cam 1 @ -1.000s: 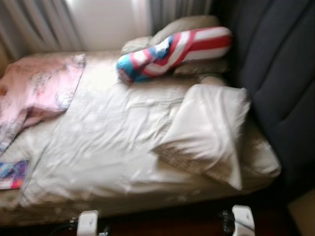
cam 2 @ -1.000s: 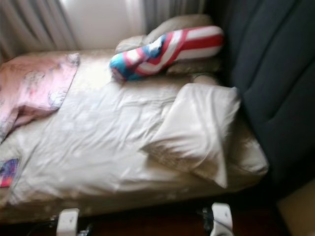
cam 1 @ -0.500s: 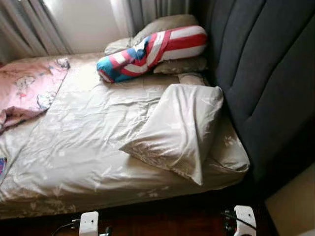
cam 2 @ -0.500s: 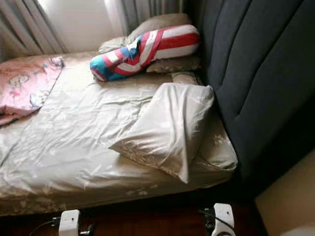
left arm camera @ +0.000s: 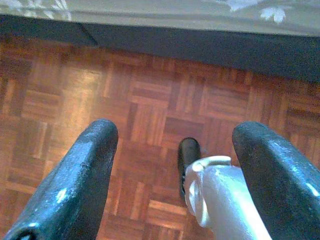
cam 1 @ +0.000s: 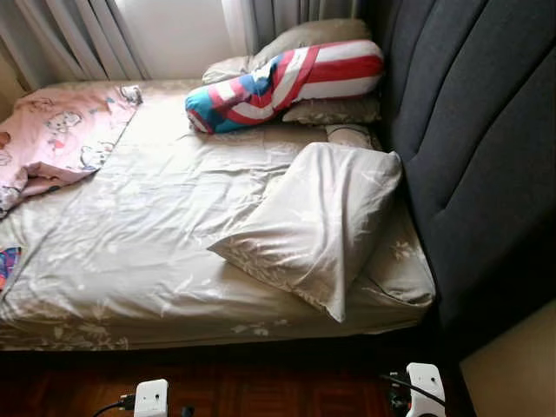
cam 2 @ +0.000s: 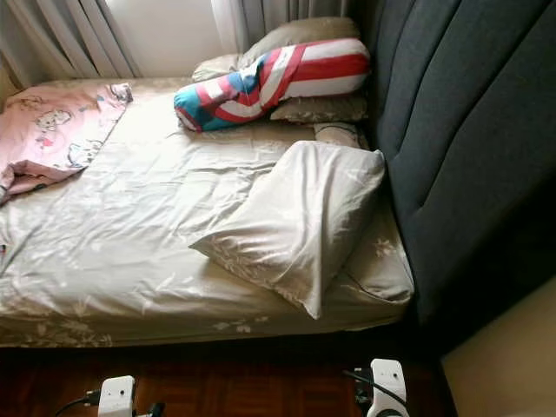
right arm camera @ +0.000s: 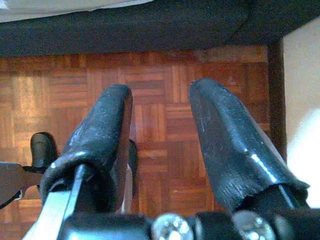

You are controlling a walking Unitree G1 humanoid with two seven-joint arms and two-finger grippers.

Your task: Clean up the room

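A bed (cam 1: 156, 252) with a rumpled beige sheet lies before me. A beige pillow (cam 1: 317, 226) rests askew near the headboard side. A red, white and blue striped bolster (cam 1: 282, 82) lies on further beige pillows (cam 1: 334, 111) at the far end. A pink patterned blanket (cam 1: 61, 130) is bunched at the far left. Both arms hang low at the bed's near side. My left gripper (left arm camera: 175, 165) is open over the parquet floor (left arm camera: 150, 100). My right gripper (right arm camera: 160, 130) is open over the same floor, nothing between its fingers.
A dark padded headboard (cam 1: 469, 130) runs along the bed's right side. Grey curtains (cam 1: 69, 35) hang behind the bed. A colourful flat item (cam 1: 7, 263) peeks in at the bed's left edge. A beige surface (cam 1: 512, 365) stands at the lower right.
The camera has swung: first right, then back left and a little down, so the bed shifted in view. The picture is sharper now. Nothing on the bed has moved.
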